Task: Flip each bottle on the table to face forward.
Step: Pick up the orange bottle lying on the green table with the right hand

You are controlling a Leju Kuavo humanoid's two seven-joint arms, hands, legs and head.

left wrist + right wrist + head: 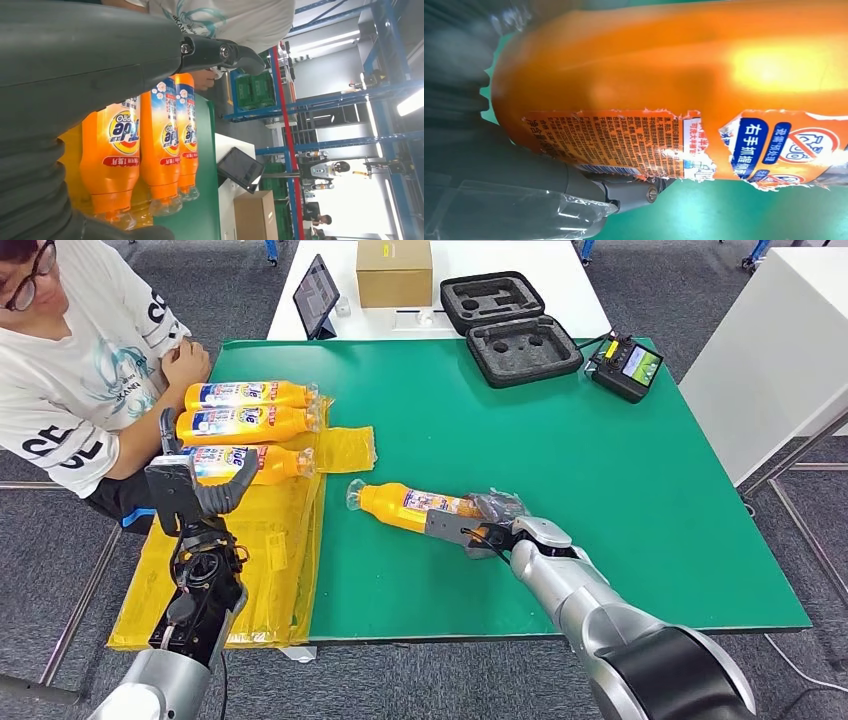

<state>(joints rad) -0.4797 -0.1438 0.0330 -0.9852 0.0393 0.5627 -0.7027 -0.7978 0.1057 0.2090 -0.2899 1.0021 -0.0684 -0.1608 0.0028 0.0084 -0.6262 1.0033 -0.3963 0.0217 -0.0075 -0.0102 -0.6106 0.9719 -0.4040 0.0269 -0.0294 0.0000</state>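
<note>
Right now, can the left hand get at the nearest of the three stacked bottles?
Probably yes. The left hand hovers open well above the nearest orange detergent bottle on the yellow bag, with nothing between them. The person's arm is close by, but sits behind the row.

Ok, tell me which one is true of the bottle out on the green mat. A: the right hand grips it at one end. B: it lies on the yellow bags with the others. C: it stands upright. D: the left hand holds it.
A: the right hand grips one end of the lone bottle, which lies flat on the green mat, apart from the three bottles by the yellow bags.
</note>
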